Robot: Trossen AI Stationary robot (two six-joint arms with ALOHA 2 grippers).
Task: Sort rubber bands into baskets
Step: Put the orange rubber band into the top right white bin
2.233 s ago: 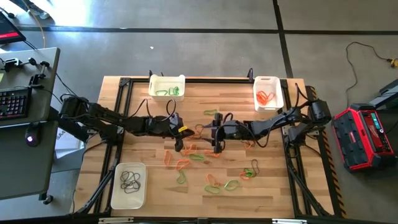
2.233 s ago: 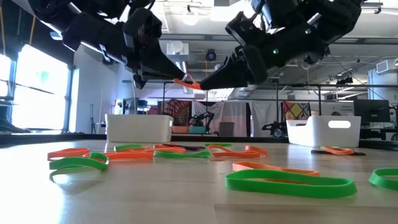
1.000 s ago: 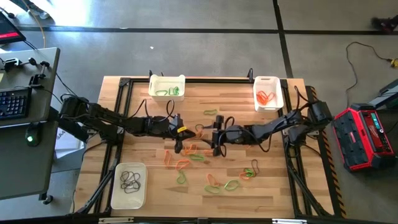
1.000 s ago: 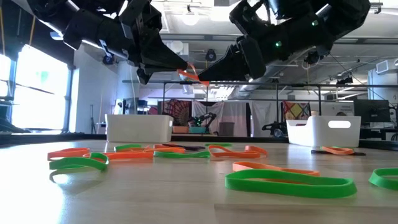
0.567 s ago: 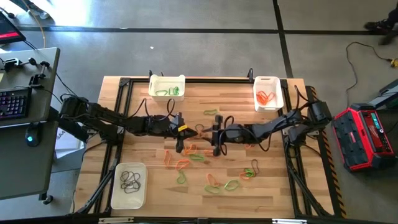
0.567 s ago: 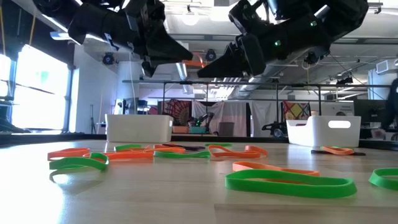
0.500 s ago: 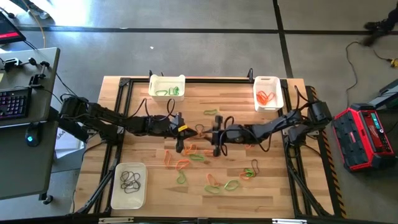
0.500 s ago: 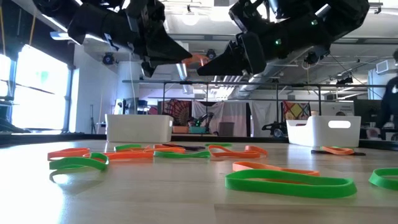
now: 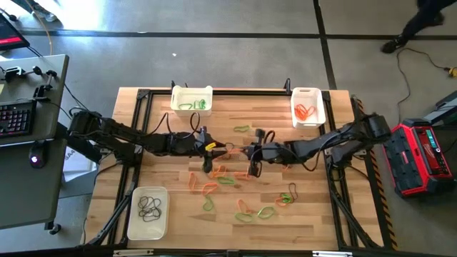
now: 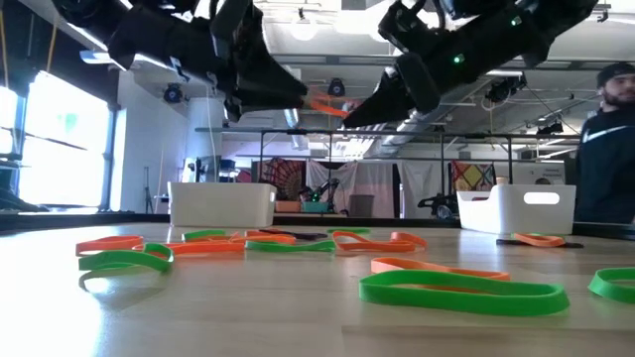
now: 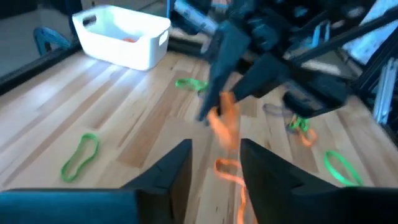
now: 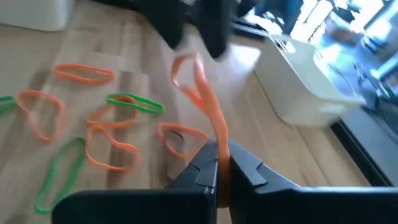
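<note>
An orange rubber band (image 12: 198, 87) hangs in the air over the table's middle, with my right gripper (image 12: 217, 155) shut on it. My left gripper (image 11: 214, 158) faces it from the table's left side, open, and the band's free end (image 11: 225, 124) is just ahead of its fingertips. From above, both grippers (image 9: 214, 148) (image 9: 250, 152) meet tip to tip. Several green and orange rubber bands (image 9: 221, 178) lie flat on the wood below. Three white baskets stand on the table: green bands (image 9: 191, 98), orange bands (image 9: 308, 106), dark bands (image 9: 148, 212). My right gripper pinches one end of the orange band (image 12: 215, 134) between its two fingertips. The fingers come nearly level from the table's right side. The band is lifted clear of the table and stretches as a loop away from the fingers toward my left gripper.
Loose bands (image 10: 456, 290) lie across the near half of the table, closest in the low view. A person (image 10: 605, 149) stands in the room beyond the table's right side. A red box (image 9: 421, 153) sits on the floor at the right.
The orange band has passed from my left gripper to my right one. My right gripper has shut on it, my left gripper has opened, and my right gripper has drawn back a little toward the table's right edge with the band.
</note>
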